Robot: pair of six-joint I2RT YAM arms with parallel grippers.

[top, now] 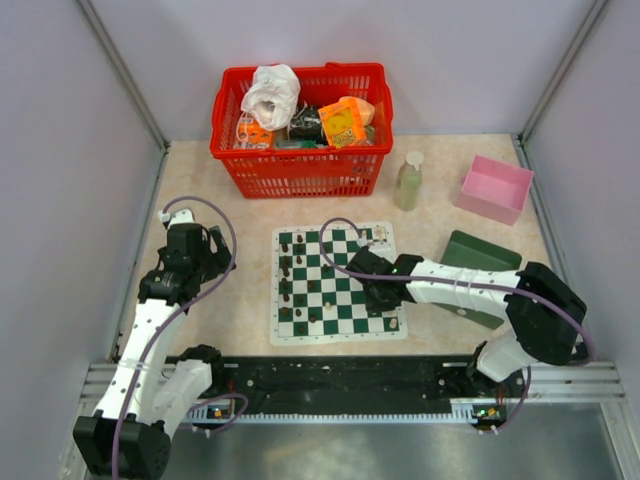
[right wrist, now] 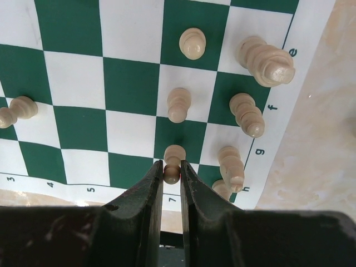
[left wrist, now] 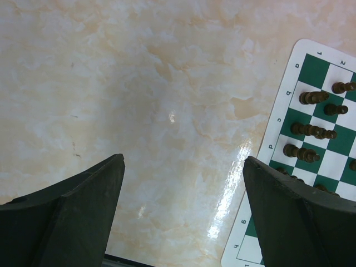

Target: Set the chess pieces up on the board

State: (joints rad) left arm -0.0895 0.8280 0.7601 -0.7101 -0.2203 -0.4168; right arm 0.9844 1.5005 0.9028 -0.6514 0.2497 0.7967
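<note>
Looking down the right wrist view, I see the right gripper (right wrist: pixel 172 177) pinched shut on a cream pawn (right wrist: pixel 174 161) near a corner of the board (right wrist: pixel 72 111), in the second row in from the lettered edge. Other cream pieces (right wrist: pixel 247 114) stand just beside it, and past them come the white border and bare table (right wrist: pixel 317 167). The pawn stands upright like its neighbours, long axis rising off the board; I cannot tell whether its base touches. Along the border I read e, f, g, h and 3, 4, 5, 7. The left gripper (left wrist: pixel 183 161) hangs with jaws wide apart over bare table left of the board, apart from the dark pieces (left wrist: pixel 311 130). A green box (top: pixel 480 262) lies near the board's right side.
</note>
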